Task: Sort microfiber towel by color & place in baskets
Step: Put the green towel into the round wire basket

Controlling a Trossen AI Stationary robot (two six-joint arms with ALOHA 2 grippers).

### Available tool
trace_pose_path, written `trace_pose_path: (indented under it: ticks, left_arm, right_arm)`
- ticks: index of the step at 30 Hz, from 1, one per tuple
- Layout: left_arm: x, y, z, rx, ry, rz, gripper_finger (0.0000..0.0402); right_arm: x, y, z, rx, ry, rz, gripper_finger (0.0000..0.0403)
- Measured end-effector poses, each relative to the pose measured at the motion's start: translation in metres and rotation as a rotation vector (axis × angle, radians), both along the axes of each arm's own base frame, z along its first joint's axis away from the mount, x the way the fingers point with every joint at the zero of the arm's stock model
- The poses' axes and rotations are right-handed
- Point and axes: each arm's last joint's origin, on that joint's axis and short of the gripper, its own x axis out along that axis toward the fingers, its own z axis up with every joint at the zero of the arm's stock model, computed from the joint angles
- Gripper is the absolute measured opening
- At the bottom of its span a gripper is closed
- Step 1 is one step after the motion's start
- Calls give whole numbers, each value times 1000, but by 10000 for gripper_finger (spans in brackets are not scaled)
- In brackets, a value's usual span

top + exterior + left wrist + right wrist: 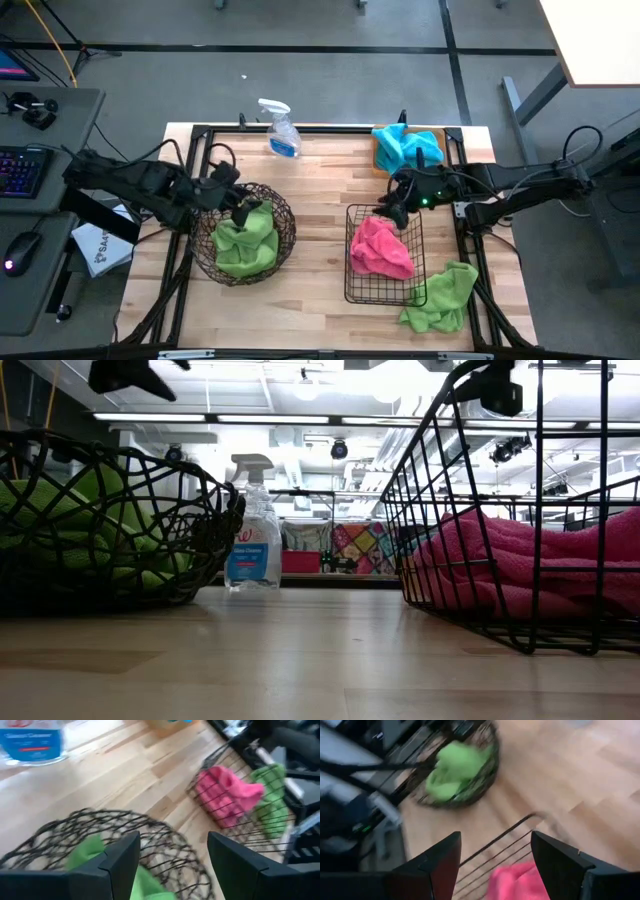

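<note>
One lime green towel [440, 297] lies loose on the surface beside the black wire-grid basket [352, 285]; the rest are binned or on the orange tray. Your left gripper [241, 207], over the round woven-wire bowl [283, 209], and right gripper [397, 212] both hang part open, empty. Next, reach for the stray.

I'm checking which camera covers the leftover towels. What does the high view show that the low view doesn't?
Only the high view shows the loose green towel lying on the table beside the black wire basket, the blue towel on the orange tray, and both open grippers, left and right. Only the low view shows the room behind. Both show the spray bottle, the pink towel and the green towels in the round bowl.
</note>
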Motion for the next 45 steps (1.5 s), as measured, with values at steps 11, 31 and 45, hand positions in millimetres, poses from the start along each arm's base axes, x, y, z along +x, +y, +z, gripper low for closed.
trace_pose_path:
  ticks: [11, 31, 45]
  left_arm:
    - [26, -8, -7, 13, -20, -37, 220]
    - [28, 1, -4, 9, -53, 23, 220]
    - [30, 1, -3, -17, -76, 6, 220]
  right_arm:
    - [-51, 67, -28, 317, 535, 216, 236]
    - [-86, 190, -102, -10, 858, 348, 236]
    - [-80, 243, -159, -64, 848, 492, 236]
